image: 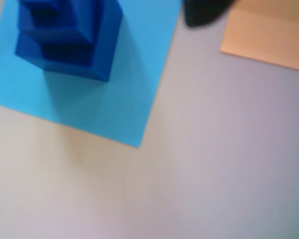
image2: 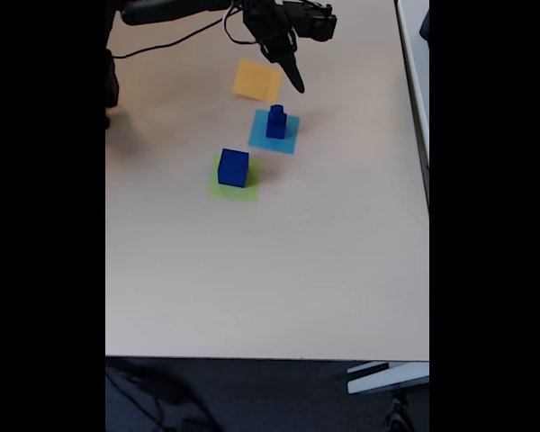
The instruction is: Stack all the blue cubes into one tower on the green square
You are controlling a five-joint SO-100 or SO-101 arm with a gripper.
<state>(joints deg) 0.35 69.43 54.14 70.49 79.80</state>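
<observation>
In the fixed view the large blue cube (image2: 233,168) stands on the green square (image2: 237,190). A medium blue cube with two smaller ones on top (image2: 276,121) stands on the light-blue flat square (image2: 286,139). The wrist view shows this three-cube stack (image: 65,40) at the top left, on the light-blue square (image: 104,99). My gripper (image2: 297,85) hangs above the table between the orange square and the stack, its fingers open with nothing in them. A dark fingertip (image: 204,12) pokes in at the top of the wrist view.
An orange flat square (image2: 256,81) lies behind the light-blue one, and the wrist view shows it at the top right (image: 274,35). The arm and its cables run along the table's far edge (image2: 180,11). The beige tabletop (image2: 270,270) stretches wide toward the near edge.
</observation>
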